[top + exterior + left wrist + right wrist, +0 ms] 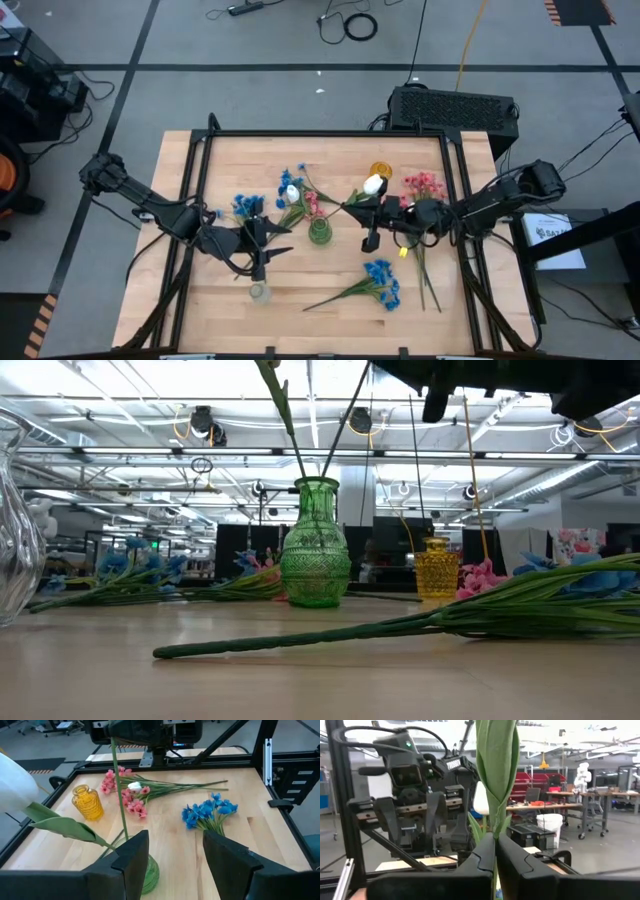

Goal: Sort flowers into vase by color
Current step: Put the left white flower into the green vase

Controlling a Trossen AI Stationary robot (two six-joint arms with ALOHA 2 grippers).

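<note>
Wooden table (330, 320) seen from above, left to right. The left gripper (262, 243) hangs over the table's left half with its 2 fingers (134, 857) spread apart and nothing between them. Just beyond it lies a blue spray (247, 206); a clear glass vase (259, 292) stands near the front edge. Toward the middle, a mixed bunch (297, 197) of blue and pink blossoms lies flat, and beside it stands the green vase (319, 232), with 2 thin stems rising from its mouth in the low view. A white flower (374, 185) is carried above the table to the right of that vase: the right gripper (368, 224) has its fingers pressed together on the green stem (495, 795). A yellow vase (381, 169) stands near the far edge. A second blue spray (381, 281) lies near the front, and a pink spray (424, 185) lies furthest right, close under the right arm.
</note>
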